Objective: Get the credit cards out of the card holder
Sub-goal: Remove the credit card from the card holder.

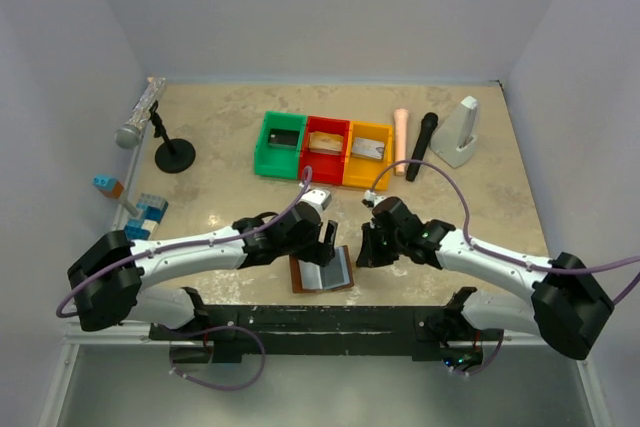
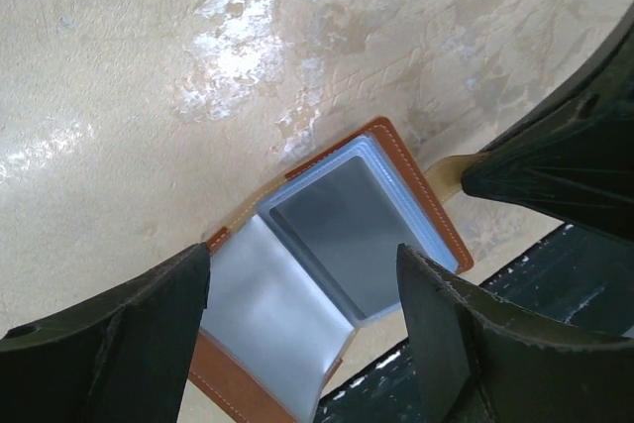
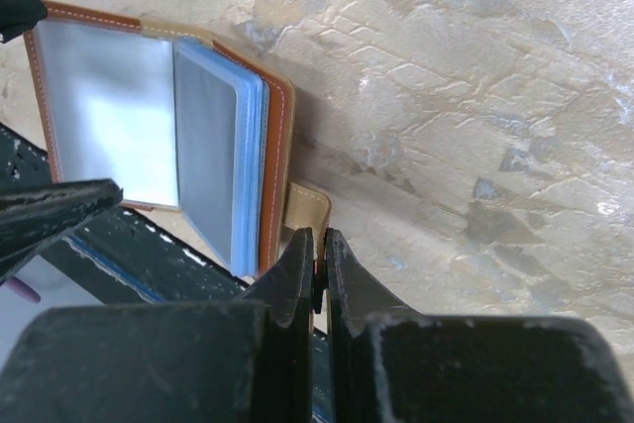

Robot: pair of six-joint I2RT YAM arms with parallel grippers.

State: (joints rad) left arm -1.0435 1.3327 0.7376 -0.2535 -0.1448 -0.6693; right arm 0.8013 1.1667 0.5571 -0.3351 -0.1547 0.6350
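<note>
**Open holder between two low arms**

The brown leather-like bifold card holder (image 1: 322,273) lies open at lower centre of the top view, with its grey-blue sleeves facing up. Both arms reach inward and low. The left gripper (image 1: 327,238) hovers over it with jaws spread wide, holding nothing. The right gripper (image 1: 364,247) sits at the holder's right edge, its fingers (image 3: 297,274) pressed together at the tan clasp tab (image 3: 305,213) — whether they pinch it is unclear. At upper centre, a dark card (image 1: 285,137) lies in the green plastic bin (image 1: 262,150), a tan-gold card (image 1: 326,142) in the red plastic bin (image 1: 325,176) and a silvery grey card (image 1: 370,150) in the yellow plastic bin (image 1: 365,183).
</note>
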